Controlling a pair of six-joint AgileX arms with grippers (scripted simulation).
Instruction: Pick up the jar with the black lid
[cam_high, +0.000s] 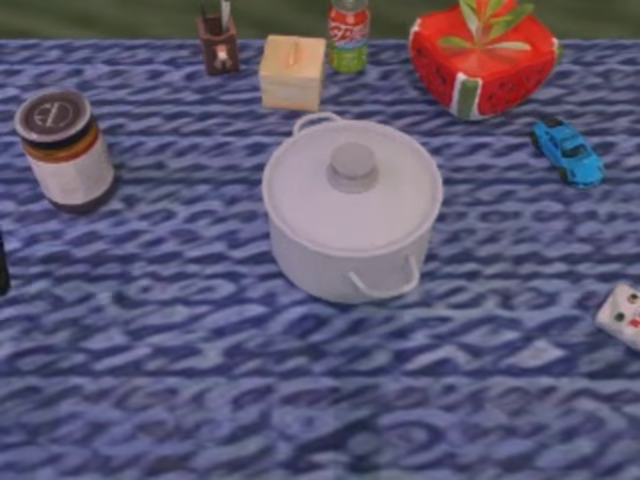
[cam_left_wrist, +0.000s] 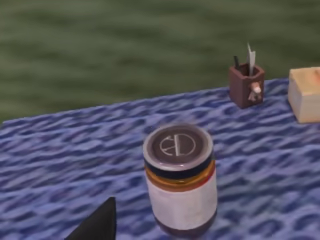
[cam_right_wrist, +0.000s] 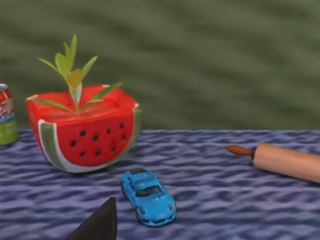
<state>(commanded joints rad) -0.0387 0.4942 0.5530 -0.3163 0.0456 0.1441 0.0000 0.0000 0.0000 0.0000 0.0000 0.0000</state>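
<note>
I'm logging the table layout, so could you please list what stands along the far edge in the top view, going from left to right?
Brown holder → wooden box → green bottle → watermelon planter.

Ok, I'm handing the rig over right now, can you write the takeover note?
Left gripper: only one dark fingertip shows in its wrist view, near the jar; jaws' state can't be told.
Right gripper: likewise one fingertip visible, near the blue toy car, idle.
Squat white-labelled jar stands upright at the table's left, round black lid on, untouched.
Done: nothing grasped.
Left: close the left gripper on the jar, lift.
</note>
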